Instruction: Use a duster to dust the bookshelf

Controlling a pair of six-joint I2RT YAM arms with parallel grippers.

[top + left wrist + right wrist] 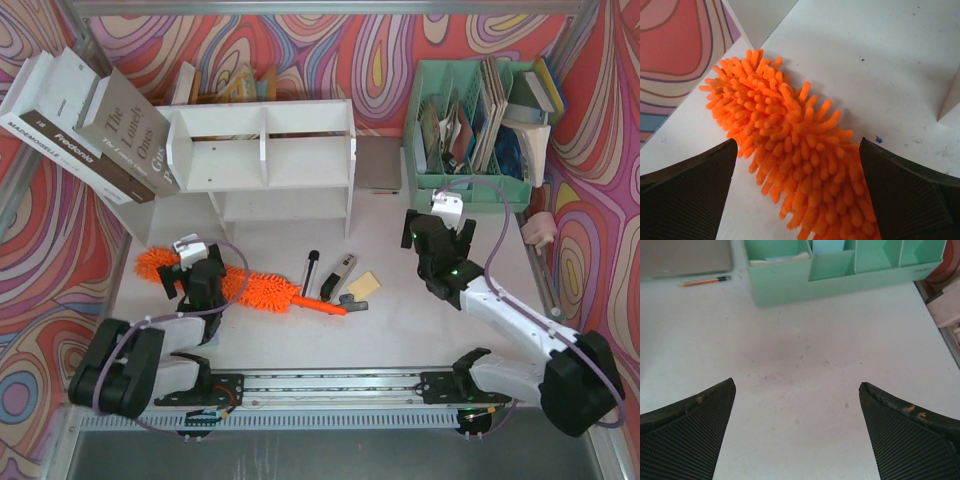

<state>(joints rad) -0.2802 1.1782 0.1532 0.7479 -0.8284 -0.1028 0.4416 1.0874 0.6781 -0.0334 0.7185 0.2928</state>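
Observation:
The white bookshelf [265, 160] stands at the back of the table, two tiers, its upper tier split by a divider. The fluffy orange duster [262, 290] lies on the table in front of it, handle pointing right. My left gripper [196, 271] hovers over the duster's shaggy head [790, 150], open, with the strands between its wide-apart fingers [695, 190] and untouched. My right gripper [437, 238] hangs open above bare table [800, 390] right of the shelf, nothing between its fingertips [905, 430].
Large books [85, 130] lean at the back left. A mint-green organizer [478, 120] with papers stands back right; a pencil [705, 282] lies to its left. A black pen [311, 268], a small tool [340, 275] and a tan card [364, 284] lie mid-table.

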